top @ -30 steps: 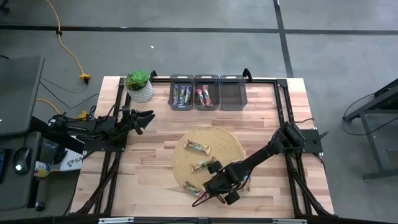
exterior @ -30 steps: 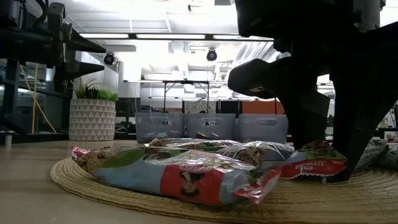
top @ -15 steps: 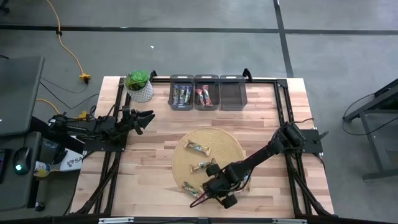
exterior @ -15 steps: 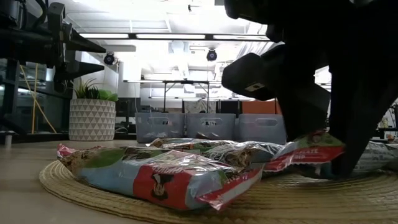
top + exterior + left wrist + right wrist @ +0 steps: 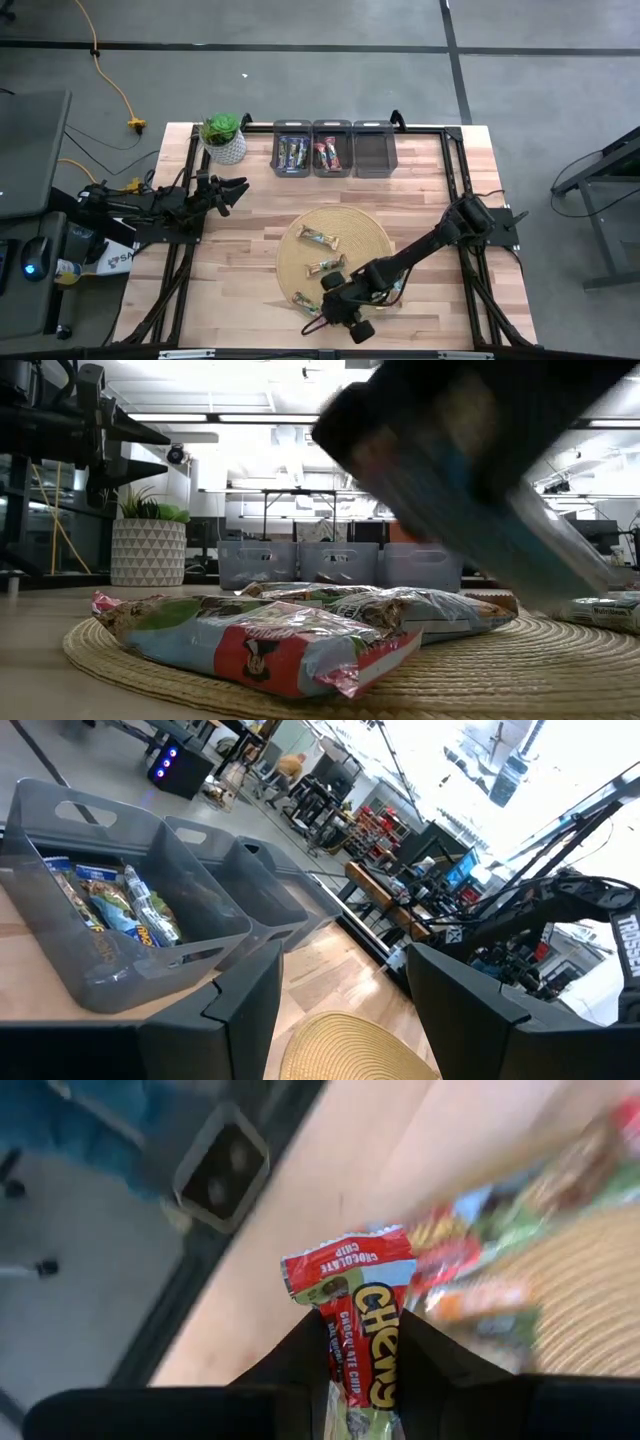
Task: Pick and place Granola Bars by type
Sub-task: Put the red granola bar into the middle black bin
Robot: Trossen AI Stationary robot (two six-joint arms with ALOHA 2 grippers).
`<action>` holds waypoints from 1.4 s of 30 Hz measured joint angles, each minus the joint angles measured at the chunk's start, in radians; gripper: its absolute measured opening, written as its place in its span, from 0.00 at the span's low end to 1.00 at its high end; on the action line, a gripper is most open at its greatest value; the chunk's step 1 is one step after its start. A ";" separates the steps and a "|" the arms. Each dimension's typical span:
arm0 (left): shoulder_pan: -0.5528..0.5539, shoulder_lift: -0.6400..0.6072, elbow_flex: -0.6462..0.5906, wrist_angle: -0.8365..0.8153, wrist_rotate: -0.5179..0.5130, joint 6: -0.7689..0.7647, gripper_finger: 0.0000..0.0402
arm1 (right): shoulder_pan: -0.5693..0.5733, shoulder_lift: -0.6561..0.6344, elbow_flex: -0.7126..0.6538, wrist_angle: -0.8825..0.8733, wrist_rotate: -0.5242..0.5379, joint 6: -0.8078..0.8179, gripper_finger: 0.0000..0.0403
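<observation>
Between my right gripper (image 5: 362,1342) jaws, pinched: one red-wrapped granola bar (image 5: 352,1315), long axis running straight out ahead of them, bins (image 5: 333,150) far across the surface; left gripper (image 5: 232,190) waits, jaws spread.

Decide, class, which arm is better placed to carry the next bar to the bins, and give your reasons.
The right. The right gripper is already shut on a red bar by the straw mat. The left gripper waits empty, open, at the table's left edge, though nearer the bins.
</observation>
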 joint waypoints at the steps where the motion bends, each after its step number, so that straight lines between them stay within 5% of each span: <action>1: 0.000 0.000 0.000 0.000 0.000 0.000 0.53 | -0.005 -0.011 0.000 0.024 0.004 0.000 0.18; 23: 0.000 0.000 0.000 0.000 0.001 0.000 0.53 | -0.082 -0.258 0.002 0.681 0.165 -0.024 0.18; 42: 0.000 0.000 0.000 0.000 0.002 0.000 0.53 | -0.172 -0.338 0.002 0.993 0.640 -0.249 0.18</action>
